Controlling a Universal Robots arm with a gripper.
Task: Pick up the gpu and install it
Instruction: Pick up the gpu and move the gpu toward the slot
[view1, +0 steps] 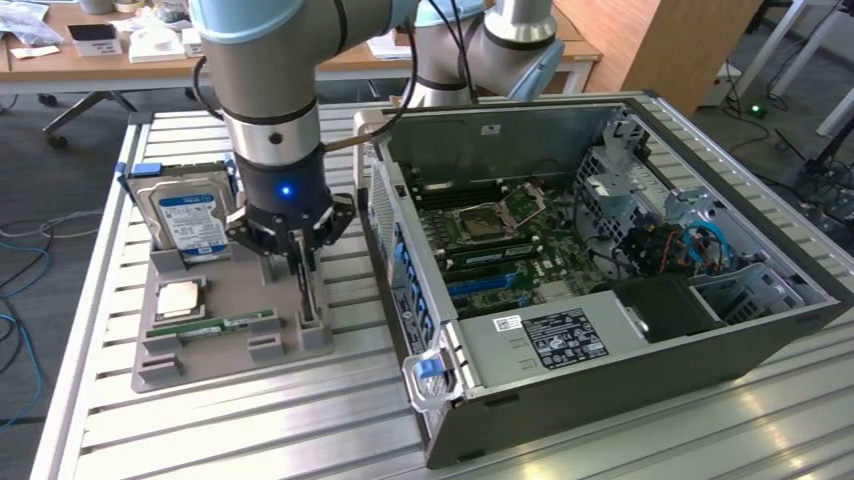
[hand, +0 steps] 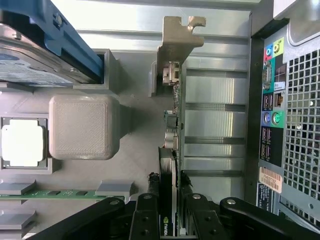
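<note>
One gpu (hand: 170, 150) edge clamped in gripper (hand: 169, 181), case (hand: 292, 150) beside.

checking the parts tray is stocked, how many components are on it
4: the hard drive upright, the cpu lying flat, the memory stick on its long edge, the gpu on edge at the gripper.

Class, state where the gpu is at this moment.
The gpu stands on edge in the grey tray at the exterior view's left, clamped by the gripper, between the hard drive and the open computer case.

Hard drive (view1: 187, 218) and case (view1: 390, 235) close beside gpu (hand: 171, 120)
</note>
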